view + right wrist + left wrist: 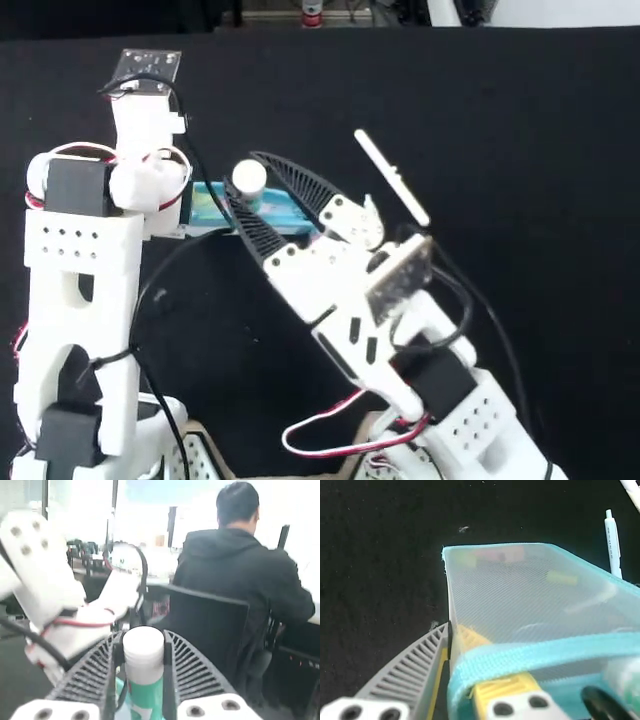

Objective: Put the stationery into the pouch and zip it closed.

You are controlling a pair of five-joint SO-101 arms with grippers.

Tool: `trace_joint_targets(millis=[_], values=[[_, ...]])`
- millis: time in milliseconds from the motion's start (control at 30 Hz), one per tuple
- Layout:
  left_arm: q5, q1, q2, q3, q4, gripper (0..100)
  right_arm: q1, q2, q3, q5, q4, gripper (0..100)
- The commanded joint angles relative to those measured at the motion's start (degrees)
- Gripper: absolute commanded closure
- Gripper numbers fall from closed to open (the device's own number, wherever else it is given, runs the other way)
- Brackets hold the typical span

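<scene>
Mesh fabric, translucent and edged in teal tape, makes up the pouch (520,595); blurred yellow and pink shapes show through its wall. Pale marks on the glue stick (143,655) are too blurred to read. It is a smooth cylinder with a white cap and a teal body.

The left gripper (453,630) is pinched on the pouch's near wall, with a grey ribbed finger (405,675) outside and a yellow-faced one inside. The pouch stretches away from its tips. In the high view the left arm stands tall and folds down over that end.

The right gripper (143,642) is closed on the glue stick, which stands upright between two black ribbed fingers (187,670). Its arm reaches in on a diagonal, tips close beside the left gripper and above the pouch.

A white pen (392,178) lies on the black table (520,120), beyond the right gripper and apart from it. A pale blue pen (612,540) lies just past the pouch's far edge from the left gripper.
</scene>
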Motion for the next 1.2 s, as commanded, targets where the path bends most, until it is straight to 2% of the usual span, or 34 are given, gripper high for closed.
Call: trace_joint_targets(millis=[0,200,300,400,567,633,800,867,967,1167], values=[[0.1,-0.2,-0.5,-0.3,0.4,97,-0.1,-0.5,2.4,0.1,-1.4,98.6],[0.1,-0.2,0.0,-0.4,0.3,97,-0.1,-0.4,7.9,0.1,-0.9,98.3],[0.1,0.0,0.0,-0.4,0.3,97,-0.1,-0.4,6.4,0.1,3.6,98.2],[0.1,-0.2,0.0,-0.4,0.3,97,-0.1,-0.4,0.9,0.1,11.8,95.6],[0.0,0.0,0.0,-0.3,0.3,97,-0.2,0.4,-9.8,-0.1,30.2,75.0],[0.0,-0.1,0.0,-0.3,0.3,97,-0.1,1.4,-14.4,0.0,35.3,74.9],[0.0,-0.1,0.0,-0.1,0.3,97,1.0,2.1,-31.4,0.3,49.4,82.2],[0.0,-0.1,0.0,-0.1,0.3,97,5.7,2.2,-37.1,2.5,53.3,85.7],[-0.6,-0.1,0.0,0.0,0.3,97,17.0,2.2,-38.7,3.6,56.4,88.5],[-1.9,-0.2,0.0,0.1,0.4,97,38.5,8.7,-25.8,0.8,58.5,88.5]])
